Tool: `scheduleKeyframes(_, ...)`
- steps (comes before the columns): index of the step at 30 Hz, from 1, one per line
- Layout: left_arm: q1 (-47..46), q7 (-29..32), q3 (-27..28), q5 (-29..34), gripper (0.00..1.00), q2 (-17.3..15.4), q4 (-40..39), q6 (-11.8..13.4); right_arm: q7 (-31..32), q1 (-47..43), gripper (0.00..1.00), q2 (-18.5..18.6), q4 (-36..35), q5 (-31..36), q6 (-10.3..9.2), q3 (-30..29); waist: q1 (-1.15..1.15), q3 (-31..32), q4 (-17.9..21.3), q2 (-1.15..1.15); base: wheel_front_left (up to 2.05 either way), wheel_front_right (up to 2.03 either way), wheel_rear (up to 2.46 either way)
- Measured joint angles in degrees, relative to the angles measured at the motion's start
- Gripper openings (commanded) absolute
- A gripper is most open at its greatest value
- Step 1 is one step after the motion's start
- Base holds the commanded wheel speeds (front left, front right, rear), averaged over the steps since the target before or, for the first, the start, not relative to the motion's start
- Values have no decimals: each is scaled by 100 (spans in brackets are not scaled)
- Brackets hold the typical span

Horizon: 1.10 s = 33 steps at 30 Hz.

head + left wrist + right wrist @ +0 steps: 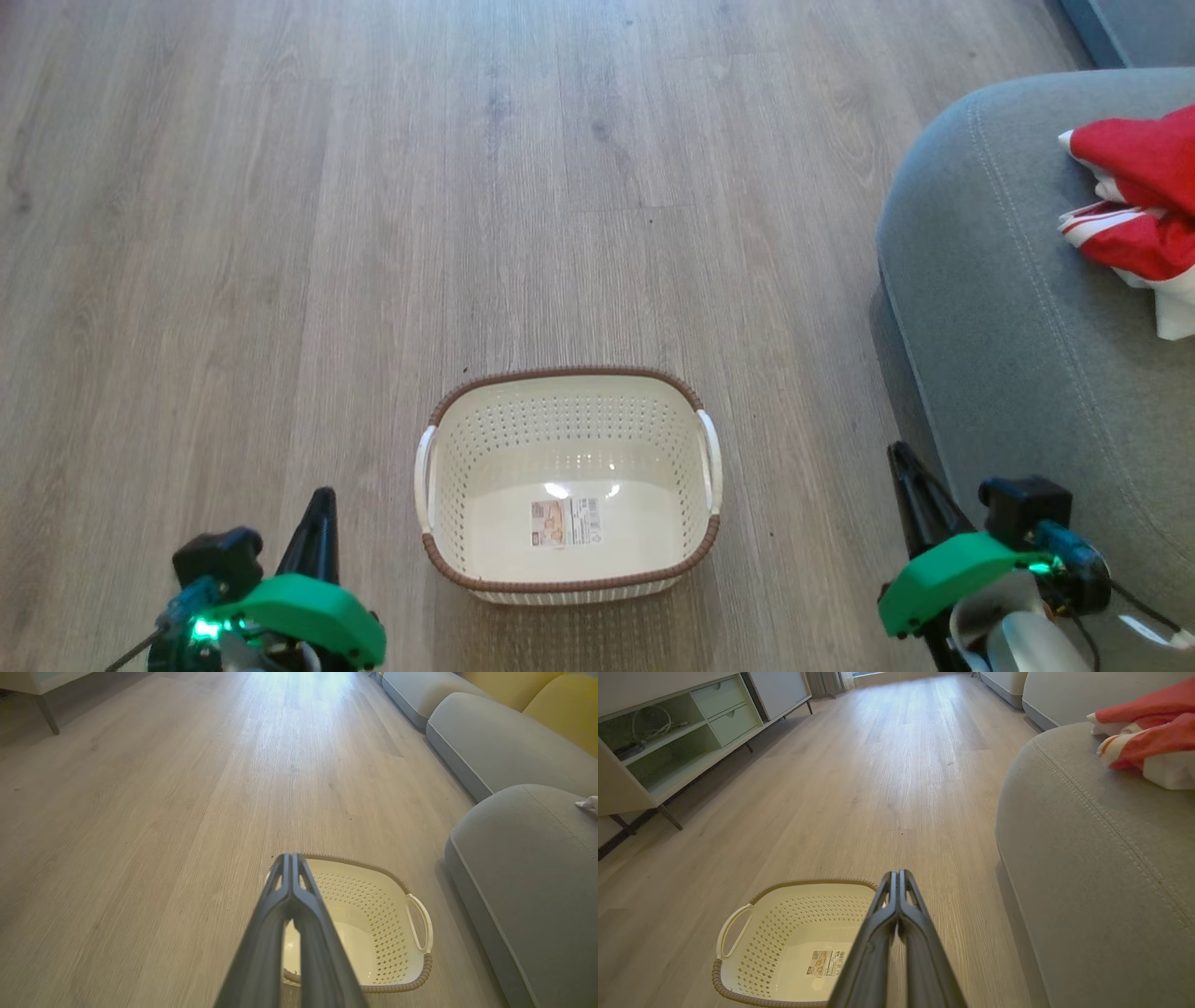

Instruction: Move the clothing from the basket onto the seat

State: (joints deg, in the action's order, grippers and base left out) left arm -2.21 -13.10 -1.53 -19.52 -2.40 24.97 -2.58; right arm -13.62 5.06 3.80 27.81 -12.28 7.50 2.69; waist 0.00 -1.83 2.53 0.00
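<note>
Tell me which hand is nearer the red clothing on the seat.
Right. The right hand is by the seat, on the same side of the basket as the clothing; the left hand is across the basket, far from both.

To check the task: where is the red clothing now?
Head view, right side: the red clothing lies on the grey seat, outside the basket.

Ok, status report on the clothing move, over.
Left gripper shut, empty. Right gripper shut, empty. Clothing on the seat, basket empty. Nothing in the way.
</note>
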Motion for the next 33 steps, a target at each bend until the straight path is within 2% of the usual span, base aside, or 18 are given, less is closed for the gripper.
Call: scheduleKeyframes(33, -5, 499, 145, -1964, 0, 2, -245, -129, 527, 14, 0, -13, -326, -2152, 0, -255, 1, 45, -70, 0, 0, 0, 0)
